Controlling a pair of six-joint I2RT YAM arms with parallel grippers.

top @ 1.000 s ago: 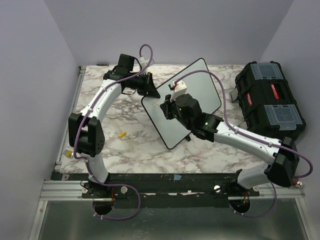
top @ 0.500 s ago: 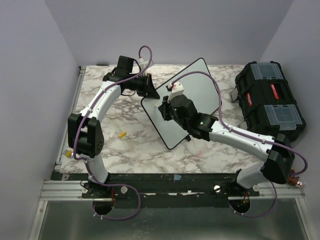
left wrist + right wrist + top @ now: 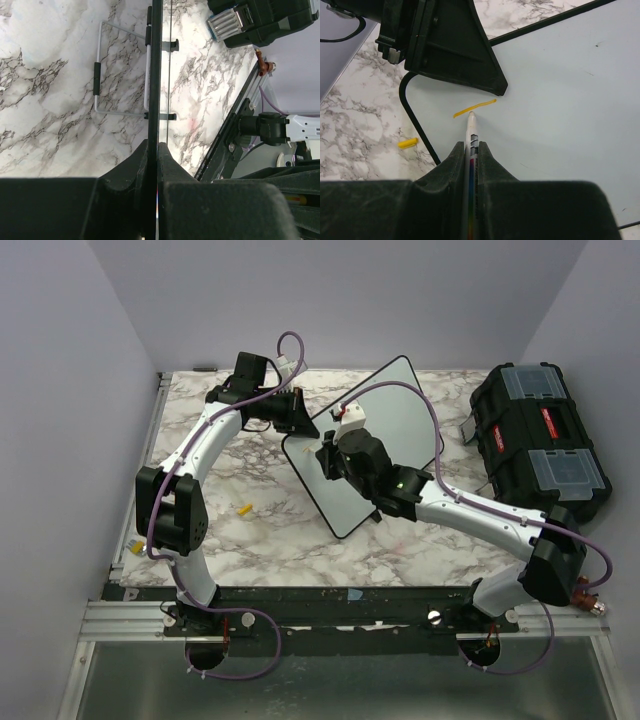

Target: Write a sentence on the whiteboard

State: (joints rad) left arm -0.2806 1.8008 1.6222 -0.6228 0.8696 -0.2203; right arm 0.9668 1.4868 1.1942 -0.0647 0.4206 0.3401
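Observation:
The whiteboard (image 3: 385,430) lies tilted across the marble table, white with a thin black rim. My left gripper (image 3: 302,418) is shut on its far-left edge; in the left wrist view the whiteboard (image 3: 155,75) runs edge-on between the closed fingers (image 3: 170,165). My right gripper (image 3: 471,145) is shut on a white marker (image 3: 471,131) whose tip touches the board (image 3: 560,110) near that corner. Of the sentence, only one short yellow-orange stroke (image 3: 474,108) shows, just above the tip. In the top view the stroke shows faintly just left of the right gripper (image 3: 325,458).
A yellow marker cap (image 3: 244,508) lies on the marble left of the board, also in the right wrist view (image 3: 408,143). A black toolbox (image 3: 535,440) with clear lids stands at the right. A wire stand (image 3: 120,70) lies on the table behind the board.
My right gripper has slid a little to the left over the board with the marker. The left gripper and the board have stayed where they were.

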